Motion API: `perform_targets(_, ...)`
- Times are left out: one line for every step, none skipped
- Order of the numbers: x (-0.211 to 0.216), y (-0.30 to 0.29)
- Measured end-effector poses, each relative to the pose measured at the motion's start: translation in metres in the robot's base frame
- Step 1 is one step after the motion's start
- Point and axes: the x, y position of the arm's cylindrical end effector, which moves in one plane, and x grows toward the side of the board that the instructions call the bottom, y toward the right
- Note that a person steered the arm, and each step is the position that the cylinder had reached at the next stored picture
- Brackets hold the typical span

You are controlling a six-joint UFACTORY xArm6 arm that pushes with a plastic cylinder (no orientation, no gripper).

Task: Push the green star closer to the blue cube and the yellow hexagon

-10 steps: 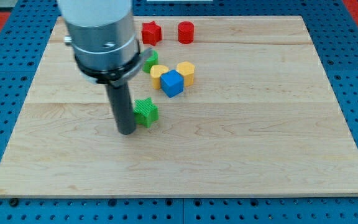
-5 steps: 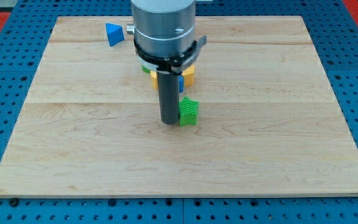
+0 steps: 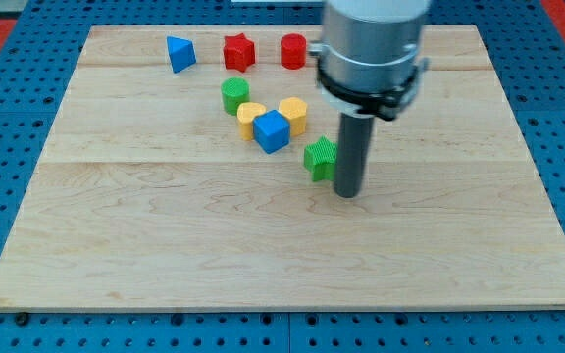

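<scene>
Tool = plain rod, no jaws, nothing to open or close, holds nothing. My tip [image 3: 347,193] rests on the wooden surface [image 3: 165,235], right of centre.

Green star [image 3: 320,157] sits just to the tip's left and slightly toward view's top, touching or nearly touching the rod's side; can't tell which.

Blue cube [image 3: 272,130] is further left and up from the tip, near the star but apart from it. Yellow hexagon [image 3: 293,115] is just above-right of the cube, touching it or nearly so. 2nd yellow block [image 3: 250,119] is on the cube's upper left.

Green cylinder [image 3: 234,95] is further up-left. Red star [image 3: 238,51], red cylinder [image 3: 293,50] and blue triangular block [image 3: 179,53] lie along view's top, well apart from the tip.
</scene>
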Motion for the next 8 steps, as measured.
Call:
perform_targets(-0.005,-0.002)
perform_targets(-0.019,-0.036)
perform_targets(-0.031,-0.054)
perform_targets(-0.033,-0.055)
perform_targets(-0.033,-0.047)
perform_targets(-0.036,-0.043)
perform_targets(-0.040,-0.035)
perform_targets(-0.048,-0.035)
